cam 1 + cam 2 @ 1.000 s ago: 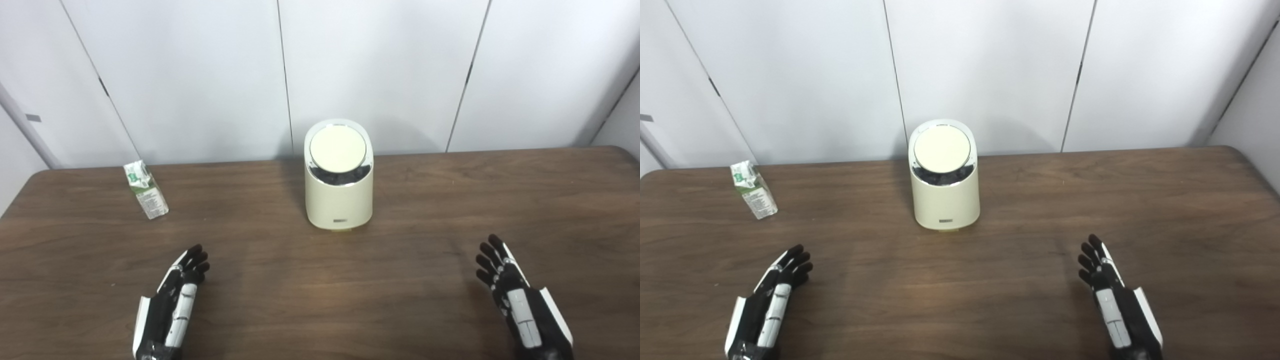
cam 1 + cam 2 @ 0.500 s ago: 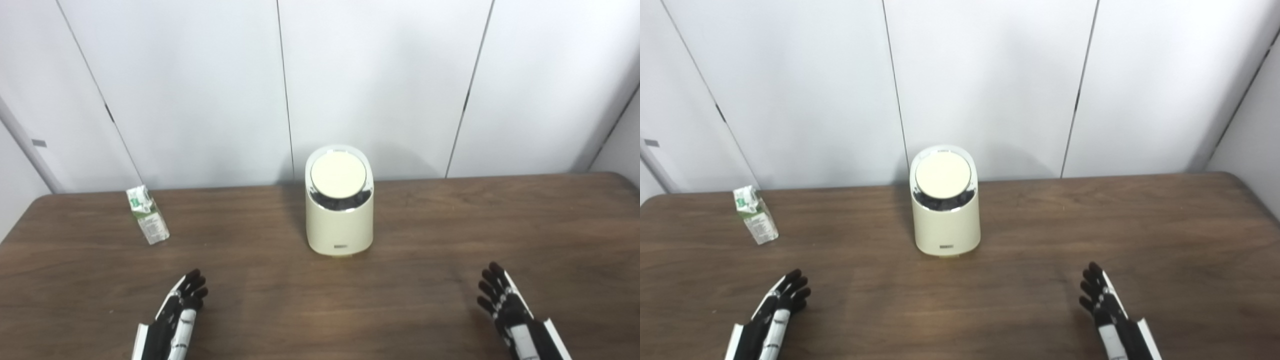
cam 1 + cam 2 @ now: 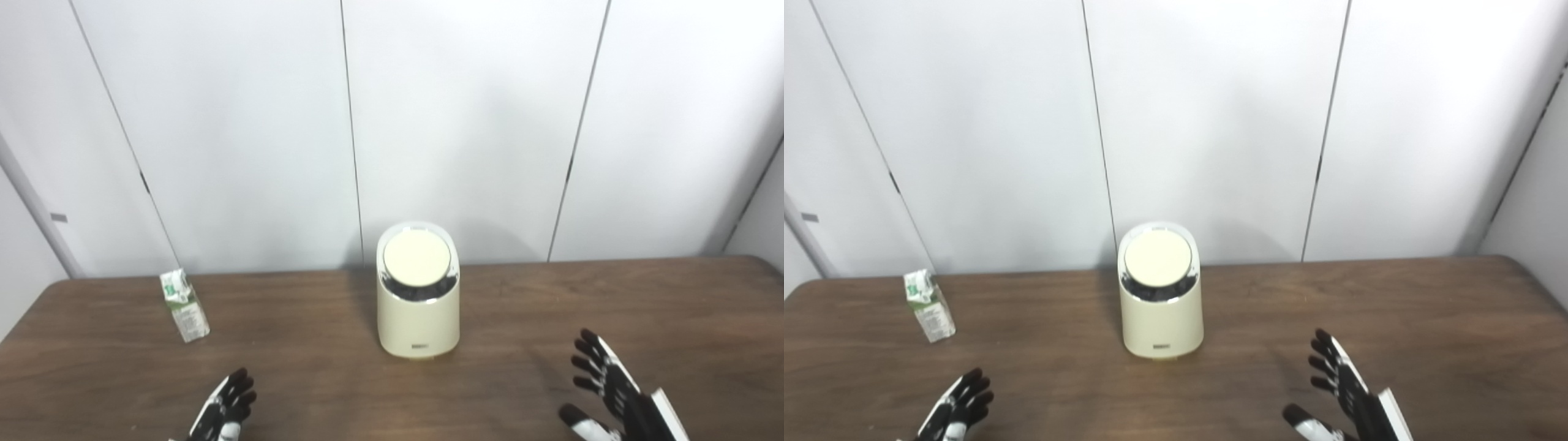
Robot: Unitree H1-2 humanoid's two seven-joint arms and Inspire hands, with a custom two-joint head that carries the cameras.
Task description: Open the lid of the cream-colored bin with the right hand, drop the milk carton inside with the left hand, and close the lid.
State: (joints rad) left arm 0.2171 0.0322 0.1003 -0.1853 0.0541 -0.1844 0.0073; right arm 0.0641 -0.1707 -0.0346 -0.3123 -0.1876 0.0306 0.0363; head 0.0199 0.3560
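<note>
Two hands, both empty, fingers spread: right hand point(image 3: 612, 395) now lifted, thumb splayed; left hand point(image 3: 223, 407) unchanged. Bin point(image 3: 418, 306) and carton point(image 3: 184, 305) unmoved beyond fingertips; camera tilted up.

I am seeing the whole picture sliding down as the head cameras tilt up, so more wall is showing above the cream-colored bin point(image 3: 418, 306); that is the camera shifting, not the things on the table. Against the bin, my right hand point(image 3: 612, 398) is drawing nearer, now lying closer to the bin's right side, and it is spreading wider, its thumb swinging out toward the bin. My left hand point(image 3: 223, 407) is slipping mostly below the picture's lower edge.
</note>
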